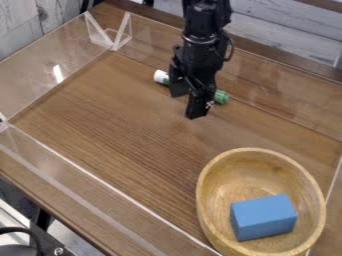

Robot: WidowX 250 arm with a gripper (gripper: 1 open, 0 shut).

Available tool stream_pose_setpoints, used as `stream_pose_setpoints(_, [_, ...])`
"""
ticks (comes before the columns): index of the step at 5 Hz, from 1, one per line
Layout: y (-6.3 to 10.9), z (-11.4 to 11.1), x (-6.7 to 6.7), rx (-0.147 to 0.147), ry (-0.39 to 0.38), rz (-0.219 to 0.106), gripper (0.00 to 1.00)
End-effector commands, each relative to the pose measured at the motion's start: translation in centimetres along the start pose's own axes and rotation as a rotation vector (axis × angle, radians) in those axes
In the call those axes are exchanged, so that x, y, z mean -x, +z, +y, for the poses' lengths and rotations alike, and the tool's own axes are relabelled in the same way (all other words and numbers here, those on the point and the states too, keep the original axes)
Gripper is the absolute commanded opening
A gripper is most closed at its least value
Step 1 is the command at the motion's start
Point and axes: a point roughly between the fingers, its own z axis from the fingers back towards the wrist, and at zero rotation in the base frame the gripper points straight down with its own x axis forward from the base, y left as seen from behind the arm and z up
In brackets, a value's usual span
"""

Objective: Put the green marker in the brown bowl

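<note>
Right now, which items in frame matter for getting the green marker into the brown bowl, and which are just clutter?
Part of the job:
- short green-capped white marker, lying on the table, mostly hidden behind the gripper
- wide round light wooden bowl, front right
- black gripper, pointing down over the marker, open

Just lying about:
- blue rectangular block, inside the bowl
- clear plastic walls around the table

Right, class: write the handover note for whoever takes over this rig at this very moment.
Gripper: open, pointing straight down over the green marker, holding nothing.
Green marker: lying on the wooden table, mostly hidden behind the gripper; only its ends show.
Brown bowl: at the near right corner, apart from the marker, with a blue block inside.
Done: gripper positioned at the marker.
Left: grasp the marker, carry it to the bowl, release.
</note>
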Motion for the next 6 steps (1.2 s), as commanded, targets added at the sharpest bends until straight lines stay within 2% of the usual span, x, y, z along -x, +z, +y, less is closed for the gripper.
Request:
stream_pose_setpoints(1, [1.5,0.9,-0.7,-0.035,0.003,-0.045,1.00])
stream_pose_setpoints(2, [1.5,0.9,-0.7,-0.035,-0.002,-0.044,1.00])
stream_pose_setpoints(3, [1.6,1.1,-0.6,-0.035,-0.013,-0.046,0.00])
stream_pose_setpoints(6, [2.2,0.8,0.3,-0.021,-0.037,-0.032,0.00])
